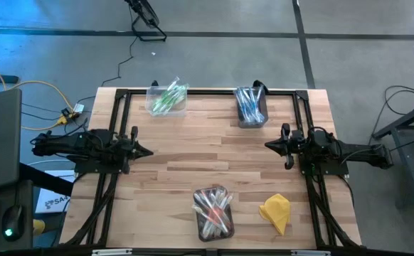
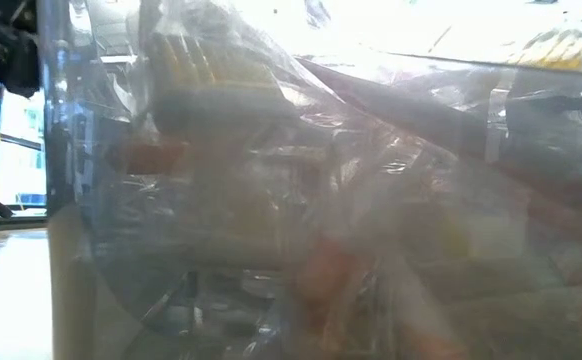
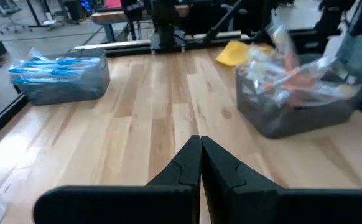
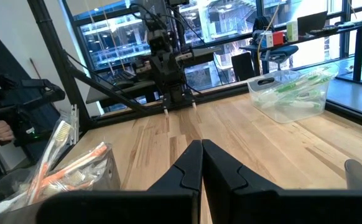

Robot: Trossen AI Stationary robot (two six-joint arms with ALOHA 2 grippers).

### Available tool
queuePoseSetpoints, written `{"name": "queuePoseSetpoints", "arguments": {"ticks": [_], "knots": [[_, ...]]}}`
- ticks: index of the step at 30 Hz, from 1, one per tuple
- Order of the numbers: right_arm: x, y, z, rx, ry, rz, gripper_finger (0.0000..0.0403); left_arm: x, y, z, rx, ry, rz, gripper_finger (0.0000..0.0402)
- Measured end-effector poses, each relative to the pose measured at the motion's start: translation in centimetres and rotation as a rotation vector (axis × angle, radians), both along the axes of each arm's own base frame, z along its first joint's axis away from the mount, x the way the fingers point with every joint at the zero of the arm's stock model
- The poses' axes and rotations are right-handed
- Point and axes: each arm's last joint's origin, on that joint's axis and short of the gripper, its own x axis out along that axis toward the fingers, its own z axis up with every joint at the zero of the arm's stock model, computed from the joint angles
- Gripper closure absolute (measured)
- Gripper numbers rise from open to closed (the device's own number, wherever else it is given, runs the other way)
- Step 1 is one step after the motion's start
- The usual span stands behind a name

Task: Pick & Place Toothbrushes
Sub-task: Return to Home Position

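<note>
Sitting on the desk (image 1: 193,160), a clear bin (image 1: 154,108) holds green toothbrushes (image 1: 170,96), a dark bin (image 1: 252,122) beside it blue toothbrushes (image 1: 247,101), a second dark bin (image 1: 201,233) by the yellow cloth (image 1: 276,211) orange toothbrushes (image 1: 214,208), all thin and wrapped in clear plastic. Left hand (image 1: 146,151) and right hand (image 1: 269,145) are shut.

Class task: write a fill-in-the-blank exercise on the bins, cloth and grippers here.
The clear bin holds ___ toothbrushes.
The dark bin nearest the clear bin holds ___ toothbrushes.
The ___ cloth lies beside the bin of orange toothbrushes.
The left gripper and the right gripper are both ___.
Missing words: green; blue; yellow; shut.
</note>
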Motion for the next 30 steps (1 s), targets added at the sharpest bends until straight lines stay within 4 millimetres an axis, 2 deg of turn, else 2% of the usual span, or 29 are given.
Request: {"name": "queuePoseSetpoints", "arguments": {"ticks": [7, 30], "knots": [[0.0, 0.0, 0.0, 0.0, 0.0, 0.0, 0.0401, 1.2, -0.1, -2.3, -0.005, -0.042, 0.013, 0.04], [0.0, 0.0, 0.0, 0.0, 0.0, 0.0, 0.0401, 1.4, -0.1, -2.8, 0.033, -0.038, -0.002, 0.04]]}}
